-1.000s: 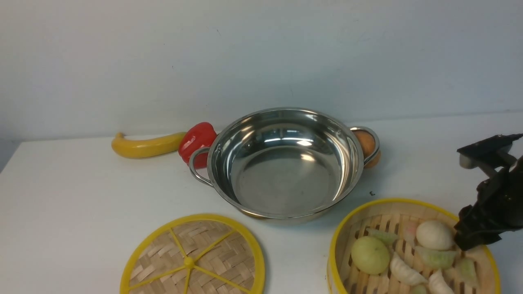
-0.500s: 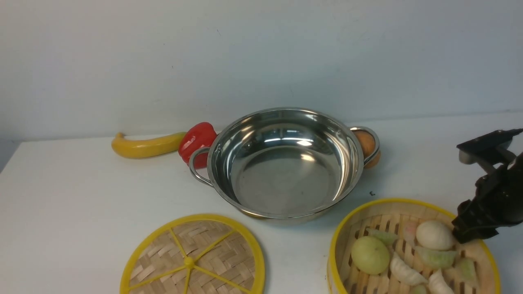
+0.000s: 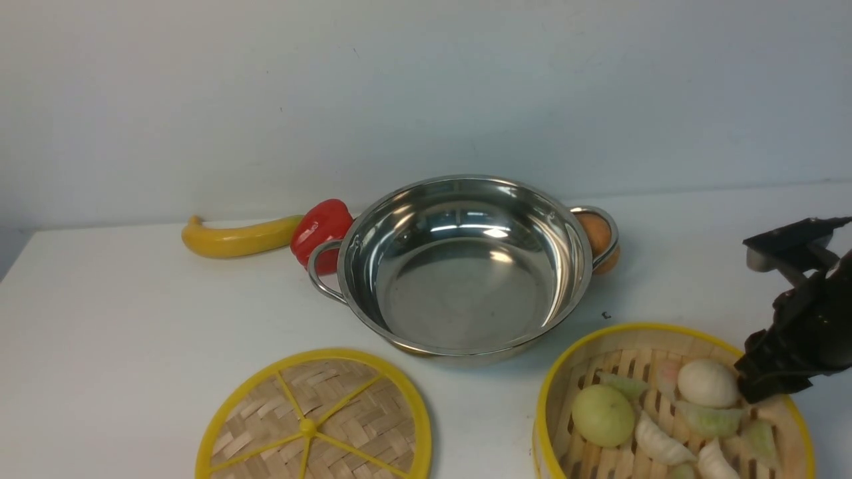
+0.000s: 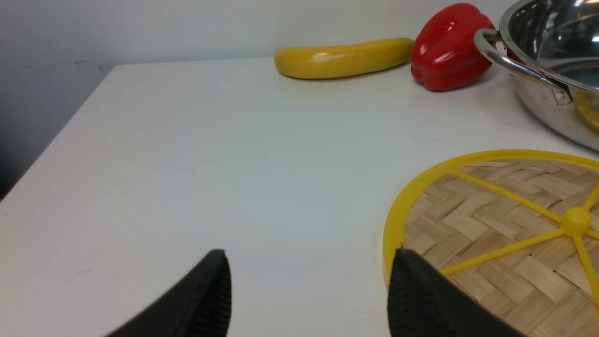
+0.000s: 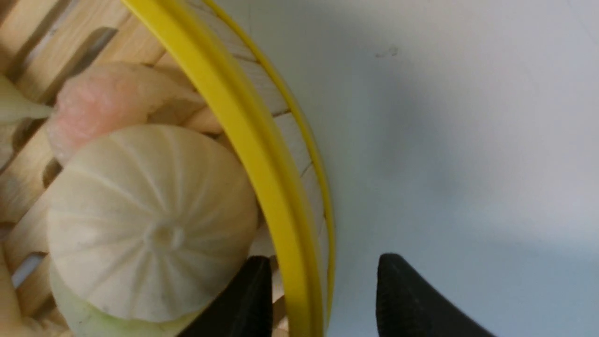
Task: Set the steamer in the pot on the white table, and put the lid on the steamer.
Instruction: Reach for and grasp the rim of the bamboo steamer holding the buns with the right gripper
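Straddling the rim of the steamer [image 3: 665, 326], my right gripper [image 5: 323, 262] stands unclenched, one finger inside by the white bun [image 5: 149, 224]; my left gripper [image 4: 310, 255] hangs released above the white table [image 4: 234, 140] beside the lid [image 4: 491, 220].

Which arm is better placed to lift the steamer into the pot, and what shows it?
Right. The right gripper is open astride the rim of the steamer, one finger inside the wall, one outside. The left gripper is open by the lid, well away from the steamer.
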Available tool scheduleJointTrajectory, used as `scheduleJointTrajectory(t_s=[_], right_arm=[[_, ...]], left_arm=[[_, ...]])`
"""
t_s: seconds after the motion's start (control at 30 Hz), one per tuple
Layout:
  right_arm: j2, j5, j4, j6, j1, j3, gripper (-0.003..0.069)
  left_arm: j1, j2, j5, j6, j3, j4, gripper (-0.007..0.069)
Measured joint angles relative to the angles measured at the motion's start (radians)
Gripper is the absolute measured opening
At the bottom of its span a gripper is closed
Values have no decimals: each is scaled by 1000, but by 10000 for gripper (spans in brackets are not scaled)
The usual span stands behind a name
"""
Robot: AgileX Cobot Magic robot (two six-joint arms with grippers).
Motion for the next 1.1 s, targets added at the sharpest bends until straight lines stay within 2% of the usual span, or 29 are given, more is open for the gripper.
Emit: scheduleJointTrajectory(t_s=[1.1], right_arm=[[1,0,0,1,0,0,303]], left_arm=[[0,0,0,0,0,0,419]])
